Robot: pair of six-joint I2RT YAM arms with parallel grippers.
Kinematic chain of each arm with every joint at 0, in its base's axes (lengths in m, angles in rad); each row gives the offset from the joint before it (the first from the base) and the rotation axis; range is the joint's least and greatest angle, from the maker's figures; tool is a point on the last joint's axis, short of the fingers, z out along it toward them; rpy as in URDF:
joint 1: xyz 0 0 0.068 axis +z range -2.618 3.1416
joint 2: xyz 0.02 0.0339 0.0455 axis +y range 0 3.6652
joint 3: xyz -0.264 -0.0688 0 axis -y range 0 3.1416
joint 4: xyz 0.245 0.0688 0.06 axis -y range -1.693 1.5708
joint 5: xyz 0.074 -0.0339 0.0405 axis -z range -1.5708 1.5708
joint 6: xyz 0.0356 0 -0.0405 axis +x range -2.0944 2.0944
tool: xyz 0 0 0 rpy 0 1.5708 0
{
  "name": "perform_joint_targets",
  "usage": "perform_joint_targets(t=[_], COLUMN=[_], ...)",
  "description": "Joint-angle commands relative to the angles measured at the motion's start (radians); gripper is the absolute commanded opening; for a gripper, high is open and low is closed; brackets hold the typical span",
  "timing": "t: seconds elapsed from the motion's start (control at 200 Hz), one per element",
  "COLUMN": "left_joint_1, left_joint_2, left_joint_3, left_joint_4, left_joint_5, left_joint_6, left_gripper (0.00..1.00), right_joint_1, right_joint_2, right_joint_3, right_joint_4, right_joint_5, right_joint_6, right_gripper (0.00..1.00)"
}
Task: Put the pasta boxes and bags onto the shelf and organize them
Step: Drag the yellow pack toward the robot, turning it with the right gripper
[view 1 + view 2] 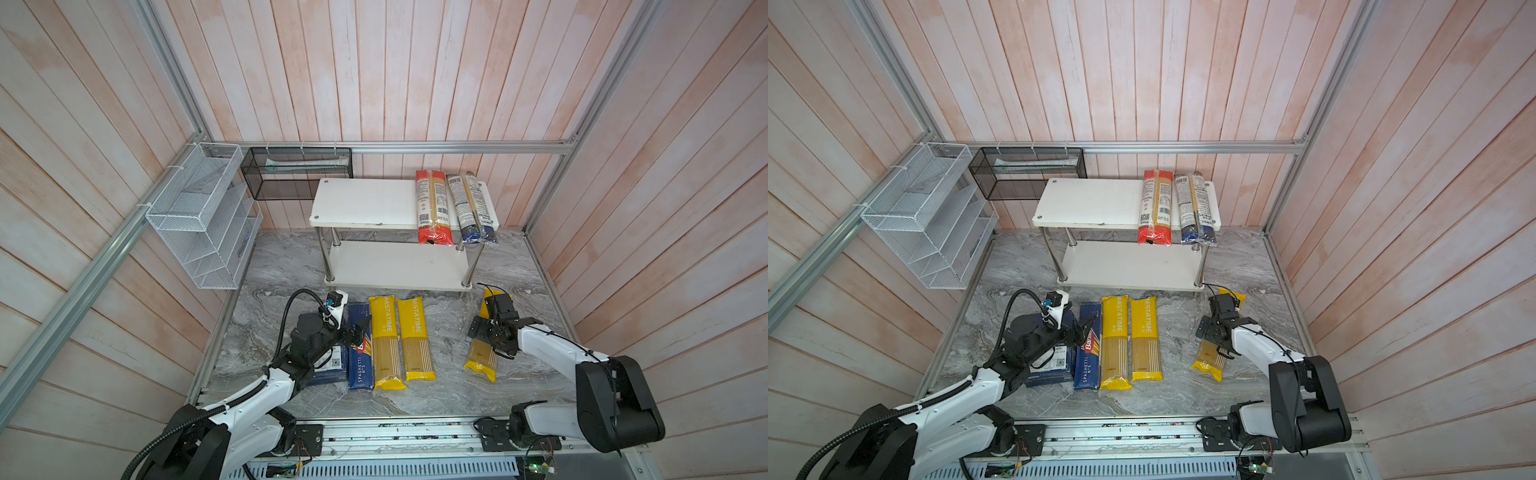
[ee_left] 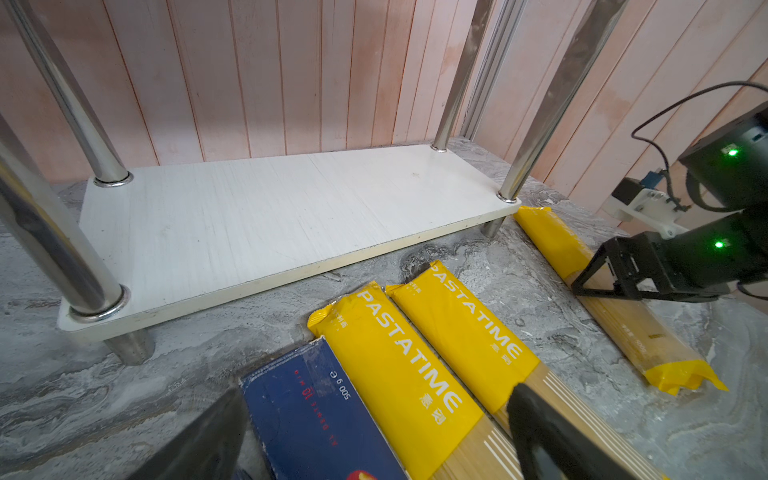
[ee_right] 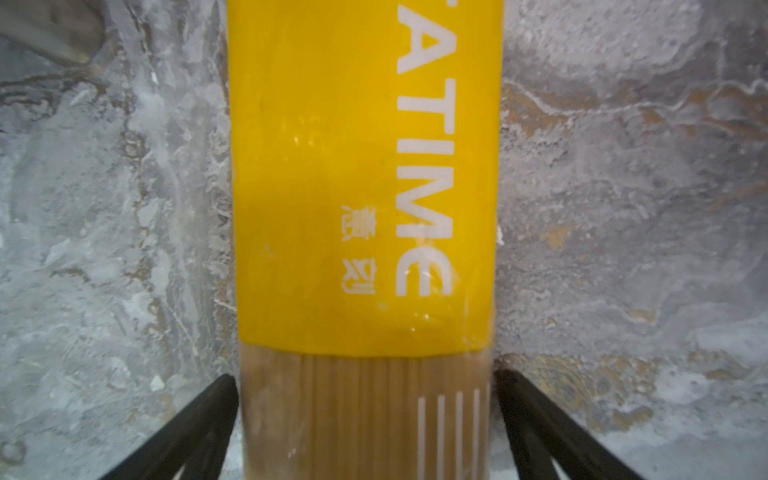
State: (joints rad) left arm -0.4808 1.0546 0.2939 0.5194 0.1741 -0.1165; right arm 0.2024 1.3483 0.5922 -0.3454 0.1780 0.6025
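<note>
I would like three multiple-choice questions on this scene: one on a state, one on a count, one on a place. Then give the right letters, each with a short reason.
1. The right gripper is: A. open, astride a yellow bag lying on the table; B. shut, holding nothing; C. shut on a lifted bag.
2. How many yellow PASTATIME bags lie on the table? A. one; B. two; C. three.
3. The red-ended bag and the blue-ended bag lie: A. on the table; B. on the shelf's upper board; C. between the right gripper's jaws.
Answers: 1 A: its fingers stand apart, either side of the bag. 2 C: two lie side by side, one under the right gripper. 3 B: both rest on that board.
</note>
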Motion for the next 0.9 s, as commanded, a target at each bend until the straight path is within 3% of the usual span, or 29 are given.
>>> perform_joint_targets(t=[0.0, 0.895], left_joint_1=[-0.005, -0.005], left_joint_2=[-0.008, -0.013], left_joint_3=[0.007, 0.005], left_joint_4=[0.008, 0.01], left_joint_5=[-0.01, -0.01], left_joint_6=[0.003, 0.005], left_gripper=[1.0, 1.0], right_joint_1=[0.001, -0.034], right_joint_2=[0.025, 0.109], right_joint_3=[0.026, 0.055], right_joint_4=[0.001, 0.012], right_joint_5=[0.06, 0.02], right_joint_6=[0.003, -0.048], right_gripper=[0.98, 0.95])
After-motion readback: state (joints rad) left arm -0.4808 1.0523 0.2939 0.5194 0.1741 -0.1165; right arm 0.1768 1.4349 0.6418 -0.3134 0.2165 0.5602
